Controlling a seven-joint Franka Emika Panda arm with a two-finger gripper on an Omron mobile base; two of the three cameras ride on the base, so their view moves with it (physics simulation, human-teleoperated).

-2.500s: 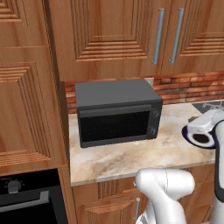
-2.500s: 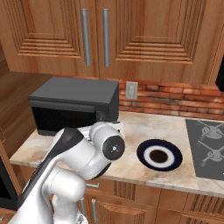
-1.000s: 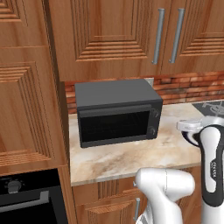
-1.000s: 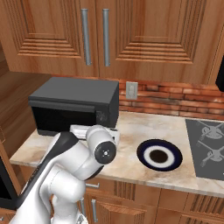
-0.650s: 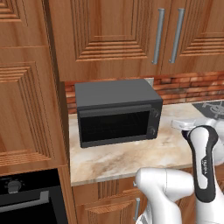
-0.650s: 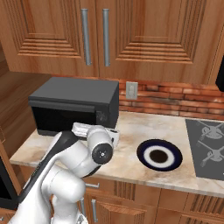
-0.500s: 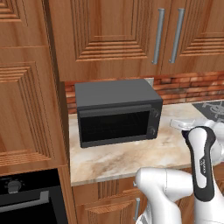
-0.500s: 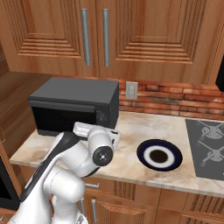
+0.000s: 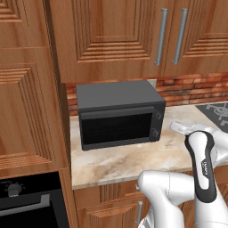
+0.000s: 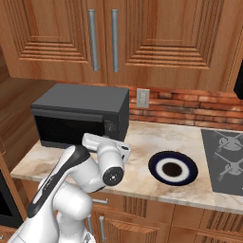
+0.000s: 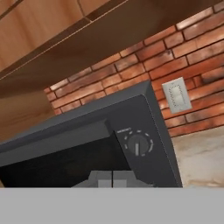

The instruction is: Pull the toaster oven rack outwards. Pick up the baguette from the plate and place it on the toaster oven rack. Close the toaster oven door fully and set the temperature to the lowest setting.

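Observation:
The dark grey toaster oven (image 9: 118, 113) (image 10: 80, 116) stands on the counter. Its black toaster oven door (image 9: 116, 129) is up and closed. The rack and the baguette are hidden. The plate (image 10: 173, 168), navy-rimmed, lies to the right with no bread on it. My gripper (image 11: 112, 180) (image 9: 176, 126) hovers just right of the oven's front, level with the control strip (image 9: 156, 122). Its fingertips are shut together on nothing. A round knob (image 11: 138, 144) sits just above them in the hand view.
A stovetop (image 10: 225, 161) lies at the counter's right end. Wooden cabinets (image 10: 109, 38) hang above, and a brick wall with a white outlet (image 10: 143, 98) runs behind. A tall cabinet with a built-in black oven (image 9: 26, 202) stands left of the counter.
My hand has swung left from over the plate's side of the counter toward the toaster oven's right front. The door has stayed closed and the gripper shut.

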